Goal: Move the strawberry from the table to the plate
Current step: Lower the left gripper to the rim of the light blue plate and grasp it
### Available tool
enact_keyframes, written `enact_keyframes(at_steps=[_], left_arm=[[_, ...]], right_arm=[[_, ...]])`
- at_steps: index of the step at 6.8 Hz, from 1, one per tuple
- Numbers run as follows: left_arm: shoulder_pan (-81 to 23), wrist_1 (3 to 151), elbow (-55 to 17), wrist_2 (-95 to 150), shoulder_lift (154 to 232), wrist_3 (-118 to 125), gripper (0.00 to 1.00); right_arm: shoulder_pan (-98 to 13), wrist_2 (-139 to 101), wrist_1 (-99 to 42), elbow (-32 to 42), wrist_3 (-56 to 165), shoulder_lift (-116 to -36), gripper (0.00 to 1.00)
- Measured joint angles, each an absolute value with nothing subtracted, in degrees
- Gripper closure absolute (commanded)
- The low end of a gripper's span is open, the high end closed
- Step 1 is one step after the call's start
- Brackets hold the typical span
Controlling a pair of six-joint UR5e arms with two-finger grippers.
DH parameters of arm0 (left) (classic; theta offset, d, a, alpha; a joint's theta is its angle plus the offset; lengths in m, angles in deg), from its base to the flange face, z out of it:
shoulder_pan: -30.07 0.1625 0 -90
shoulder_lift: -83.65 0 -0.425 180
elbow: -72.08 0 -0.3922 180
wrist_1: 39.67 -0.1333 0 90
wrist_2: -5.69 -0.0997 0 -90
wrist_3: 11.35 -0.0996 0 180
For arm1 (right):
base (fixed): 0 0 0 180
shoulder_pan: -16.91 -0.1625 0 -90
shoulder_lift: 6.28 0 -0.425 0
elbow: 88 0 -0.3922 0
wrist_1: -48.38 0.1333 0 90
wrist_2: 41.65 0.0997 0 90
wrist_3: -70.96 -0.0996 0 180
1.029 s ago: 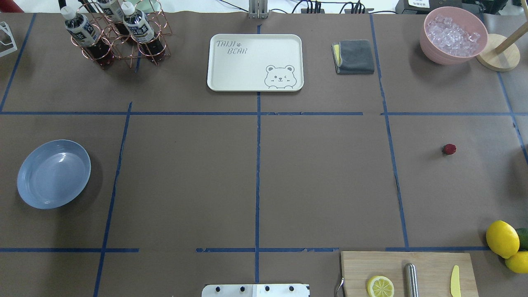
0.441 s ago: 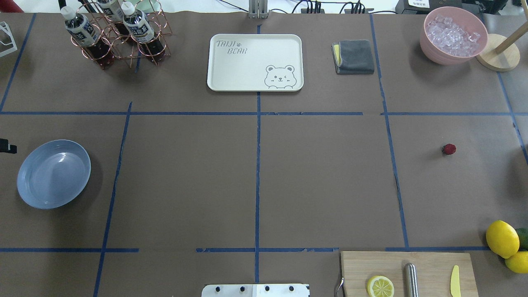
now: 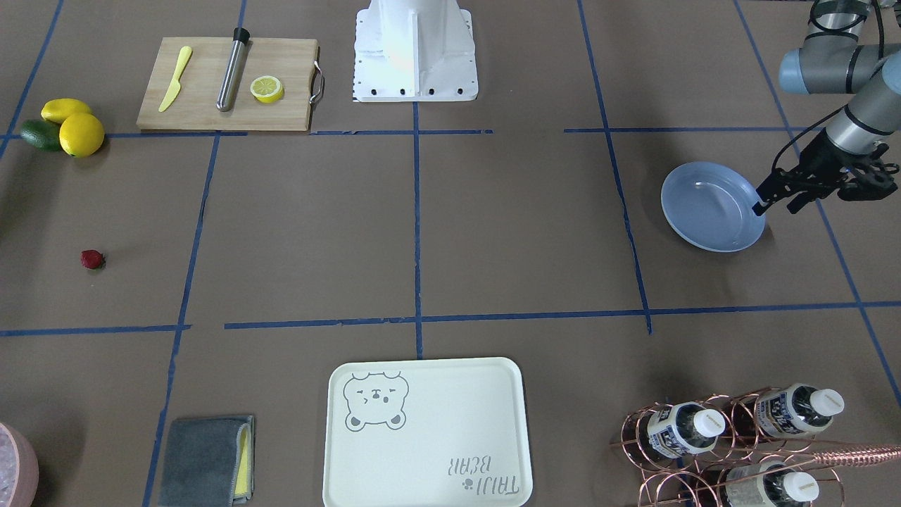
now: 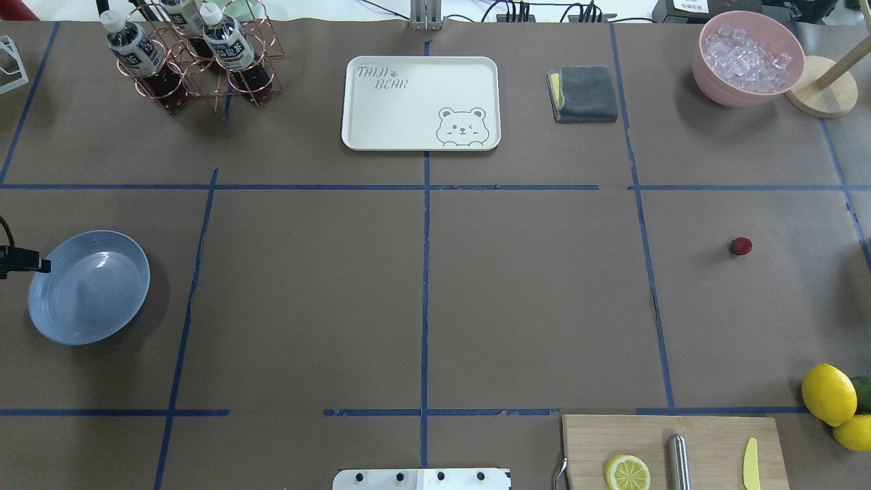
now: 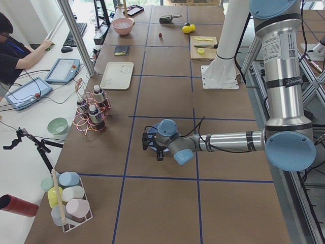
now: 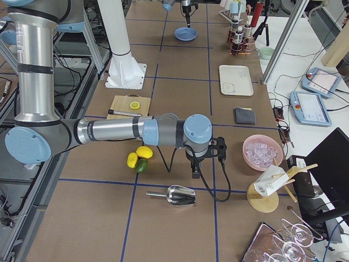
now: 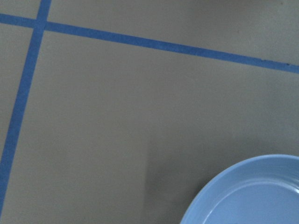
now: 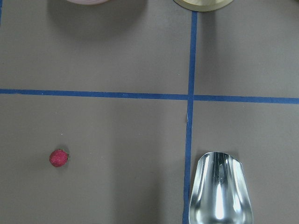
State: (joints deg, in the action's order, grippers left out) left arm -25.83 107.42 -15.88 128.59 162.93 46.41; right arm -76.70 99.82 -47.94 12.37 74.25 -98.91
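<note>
Left gripper (image 3: 777,205): fingers apart, nothing between them; hangs at the outer rim of the plate (image 4: 88,289), on the robot's left end of the counter (image 4: 531,306). One fingertip overlaps the rim in the front view; contact cannot be told. The left wrist view takes in only a curved part of the plate and bare paper with blue tape lines.

Right gripper (image 6: 194,173): points down over the right end of the counter. It shows only in the right side view, and the fingers are apart.

Strawberry (image 4: 741,246): one, dark red, lying on the counter in the right-hand rectangle of the middle row, touched by neither gripper. It is well apart from the plate, with the whole width of the counter between them. In the right wrist view it sits low and to the left.

Plate: light blue, glossy, holding nothing.

Scoop (image 8: 219,191): metal, on the counter near the strawberry, across a tape line from it.

Lemons (image 4: 828,394): whole, at the right edge.

Cutting board (image 4: 714,439): wooden, near edge, carrying a lemon half (image 4: 627,473).

Tray (image 4: 422,102): cream, bear drawing, far row, centre.

Bowl (image 4: 708,75): pink, filled with ice, far right corner.
</note>
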Motion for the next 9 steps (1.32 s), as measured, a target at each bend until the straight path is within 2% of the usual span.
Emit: enact_keyframes(at_steps=[2,5,9], left_arm=[[-24.5,107.7,-15.7,128.6,162.9,46.6,0.51],[-24.1,107.6,-15.6,128.6,162.9,46.6,0.66],[-23.4,107.5,-15.6,128.6,162.9,46.6,0.67]], right_arm=[[-76.7,100.0,-47.9,12.6,74.0,-98.9,0.0],[-76.7,100.2,-47.9,13.0,73.9,-99.0,0.0],[-76.8,100.3,-47.9,13.3,73.9,-99.1,0.0]])
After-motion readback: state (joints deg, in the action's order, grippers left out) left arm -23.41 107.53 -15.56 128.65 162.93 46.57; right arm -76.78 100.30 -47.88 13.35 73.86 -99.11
